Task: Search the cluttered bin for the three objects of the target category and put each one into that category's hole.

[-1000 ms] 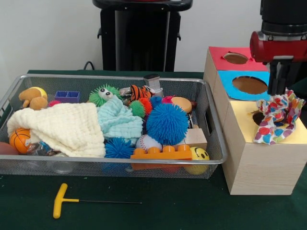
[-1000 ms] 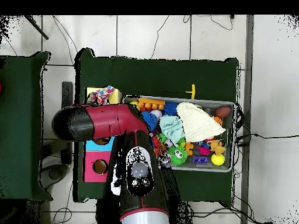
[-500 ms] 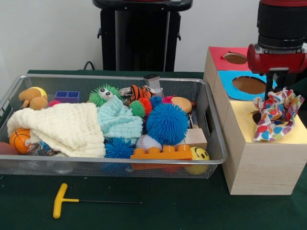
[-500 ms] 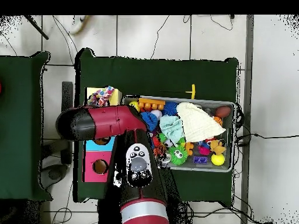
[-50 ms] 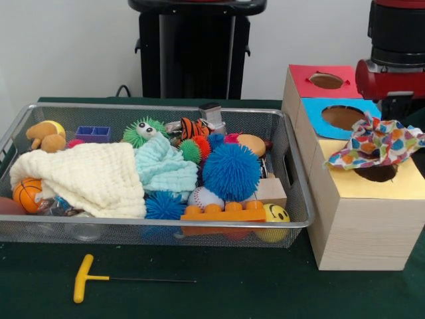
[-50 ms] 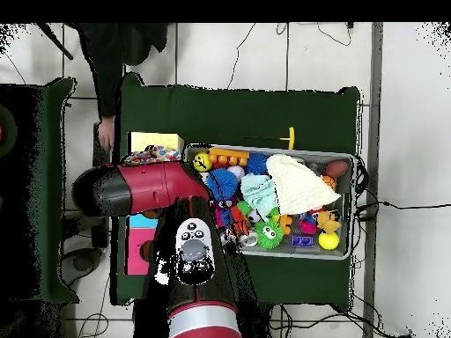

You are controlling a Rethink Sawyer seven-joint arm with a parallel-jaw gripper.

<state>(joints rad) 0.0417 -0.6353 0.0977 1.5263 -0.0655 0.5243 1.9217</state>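
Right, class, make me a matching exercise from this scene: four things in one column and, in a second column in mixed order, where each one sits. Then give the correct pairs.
Things:
1. patterned cloth
2. yellow-handled T tool
3. cream cloth
4. smiley ball

Places:
A. on the green table in front of the wire bin
B. in the bin's near right corner
C. over the yellow box top, partly covering its hole
D. spread over toys in the left half of the bin

Pairs: 1-C, 2-A, 3-D, 4-B
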